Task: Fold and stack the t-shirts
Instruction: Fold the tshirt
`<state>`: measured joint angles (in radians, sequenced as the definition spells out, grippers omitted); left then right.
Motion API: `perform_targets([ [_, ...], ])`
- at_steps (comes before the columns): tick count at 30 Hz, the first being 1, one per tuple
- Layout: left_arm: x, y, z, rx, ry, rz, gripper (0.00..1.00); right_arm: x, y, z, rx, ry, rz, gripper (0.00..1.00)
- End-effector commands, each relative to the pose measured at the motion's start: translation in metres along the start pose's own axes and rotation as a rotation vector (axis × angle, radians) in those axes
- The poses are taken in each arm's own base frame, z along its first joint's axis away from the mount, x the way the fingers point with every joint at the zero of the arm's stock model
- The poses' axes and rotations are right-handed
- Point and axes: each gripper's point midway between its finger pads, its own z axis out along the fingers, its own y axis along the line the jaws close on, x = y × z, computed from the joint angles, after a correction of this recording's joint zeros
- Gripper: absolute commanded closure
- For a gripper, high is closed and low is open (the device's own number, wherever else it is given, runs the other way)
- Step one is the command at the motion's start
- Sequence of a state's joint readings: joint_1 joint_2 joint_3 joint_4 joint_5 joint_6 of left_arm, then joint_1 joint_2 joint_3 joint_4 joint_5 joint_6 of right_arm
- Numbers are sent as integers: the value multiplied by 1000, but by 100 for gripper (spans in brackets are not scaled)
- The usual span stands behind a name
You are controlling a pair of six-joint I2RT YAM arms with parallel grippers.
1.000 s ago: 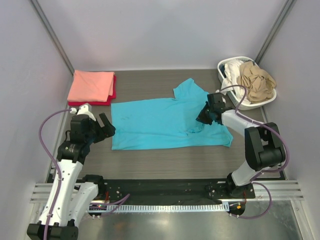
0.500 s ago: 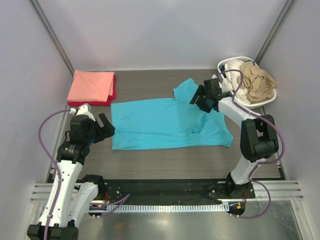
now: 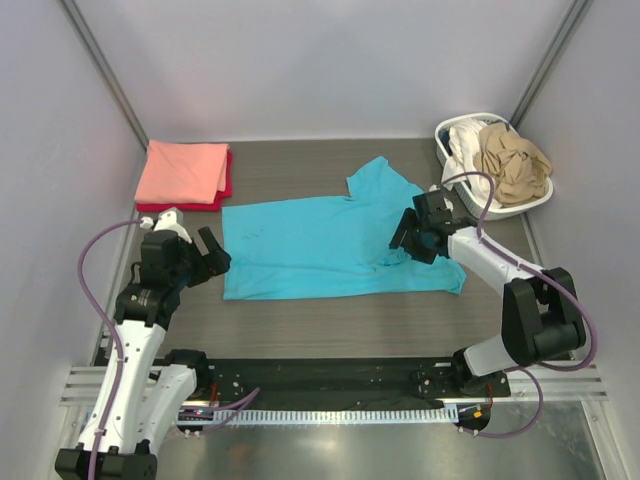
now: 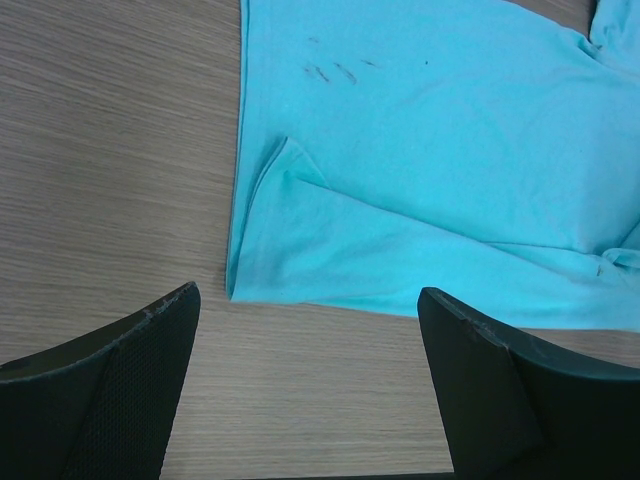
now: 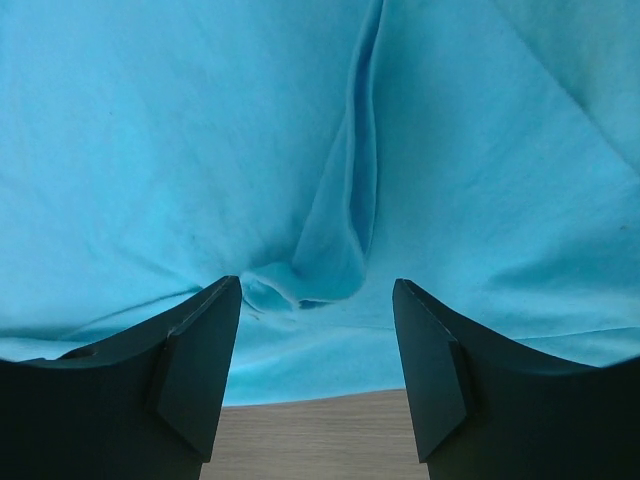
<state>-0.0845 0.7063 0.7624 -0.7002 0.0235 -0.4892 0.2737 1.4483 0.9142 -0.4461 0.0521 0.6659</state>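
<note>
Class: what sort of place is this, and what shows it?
Probably a robot test cell for folding laundry: plain grey walls around a wood-grain table, a turquoise t-shirt spread flat, a white plastic basket of clothes.

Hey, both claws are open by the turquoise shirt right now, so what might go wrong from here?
1. The right claw hangs open over a bunched ridge in the turquoise shirt; closing there may pinch several layers and skew the fold.
2. The left claw sits open near the hem corner, mostly over bare table; it may miss the cloth.
3. The creased flap by that corner could get folded in.
</note>
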Motion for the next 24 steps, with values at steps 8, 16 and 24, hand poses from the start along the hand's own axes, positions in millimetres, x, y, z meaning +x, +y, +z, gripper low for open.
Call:
perform_targets([
  [8,-10,-5,-4,31,-51,12,9,20,15,13,-23,37,-10,47],
  [16,-11,-4,-5,26,-54,12,9,11,22,21,-20,32,-19,95],
  [24,-11,-3,-5,21,-58,12,9,-21,70,33,-121,-16,-141,99],
])
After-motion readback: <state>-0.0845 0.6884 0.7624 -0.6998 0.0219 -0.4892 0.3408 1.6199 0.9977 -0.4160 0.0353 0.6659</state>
